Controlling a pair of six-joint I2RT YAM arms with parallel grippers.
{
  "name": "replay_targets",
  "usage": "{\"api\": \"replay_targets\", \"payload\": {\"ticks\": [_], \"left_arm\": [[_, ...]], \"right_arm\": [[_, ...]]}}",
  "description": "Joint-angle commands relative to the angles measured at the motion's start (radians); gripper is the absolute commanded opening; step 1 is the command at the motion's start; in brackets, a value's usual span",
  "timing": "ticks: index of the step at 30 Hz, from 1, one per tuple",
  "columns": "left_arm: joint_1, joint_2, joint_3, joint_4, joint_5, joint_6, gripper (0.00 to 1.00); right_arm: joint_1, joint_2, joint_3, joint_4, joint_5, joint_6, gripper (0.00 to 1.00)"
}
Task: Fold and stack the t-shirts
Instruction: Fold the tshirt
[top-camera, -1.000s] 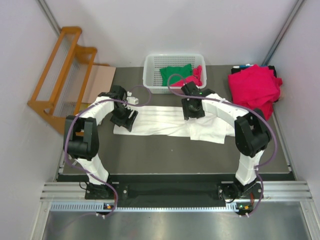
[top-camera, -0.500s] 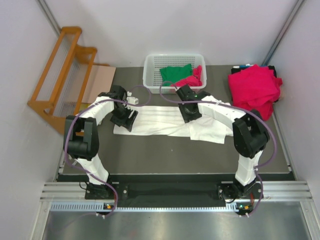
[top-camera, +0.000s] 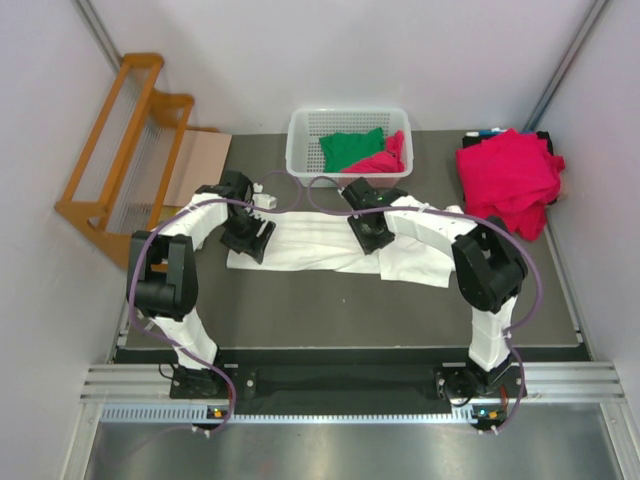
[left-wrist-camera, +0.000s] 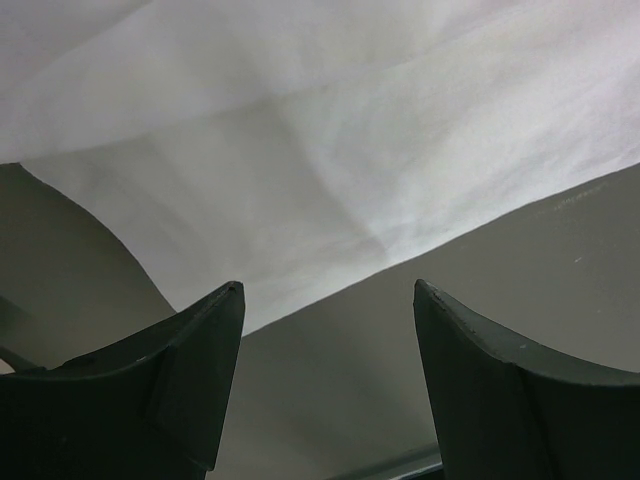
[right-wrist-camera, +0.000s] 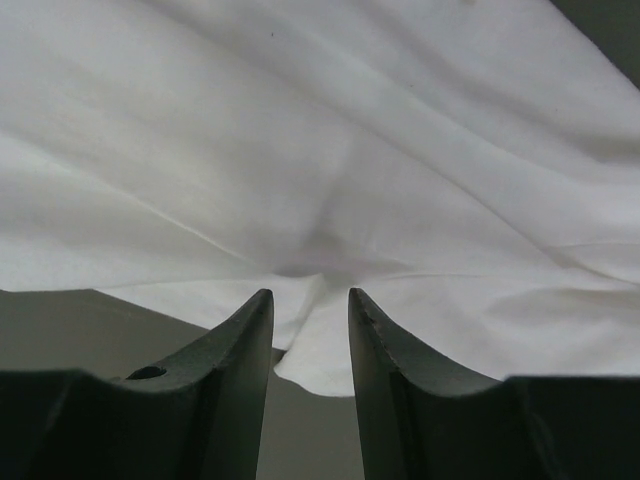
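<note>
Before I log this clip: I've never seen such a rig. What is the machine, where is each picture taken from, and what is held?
Two robot arms are bolted at the near edge of a table. One picture looks down from behind them; the two close-ups come from a camera on each wrist. A white t-shirt lies spread, a green t-shirt sits in a white basket beyond it, and crimson t-shirts are piled at the right. The left hand is open over the shirt's edge, holding nothing. The right hand is nearly closed and seems to pinch a pucker of the white cloth.
</note>
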Motion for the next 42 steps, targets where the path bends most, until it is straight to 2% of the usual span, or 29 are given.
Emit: {"api": "replay_targets", "payload": {"ticks": [1,10,25,26,33,37,42], "left_arm": [[0.008,-0.017,0.001,0.016,0.008,0.014,0.73],[0.009,-0.013,0.004,0.013,0.011,0.014,0.73],[0.011,-0.014,-0.002,0.013,0.007,0.017,0.73],[0.011,-0.014,-0.004,0.013,0.007,0.017,0.73],[0.012,-0.020,-0.013,0.014,0.002,0.020,0.73],[0.017,-0.020,-0.016,0.014,0.004,0.023,0.73],[0.022,-0.019,-0.016,0.014,0.007,0.028,0.73]], "right_arm": [[0.011,0.028,0.033,0.019,-0.002,-0.005,0.36],[0.010,0.034,0.042,0.030,0.017,-0.013,0.35],[-0.007,0.060,0.065,0.045,0.030,-0.013,0.25],[-0.007,0.063,0.064,0.048,0.032,-0.014,0.22],[-0.016,0.063,0.056,0.051,0.035,-0.014,0.13],[-0.022,0.056,0.065,0.050,0.053,-0.008,0.00],[-0.038,0.031,0.119,0.050,0.098,-0.010,0.00]]}}
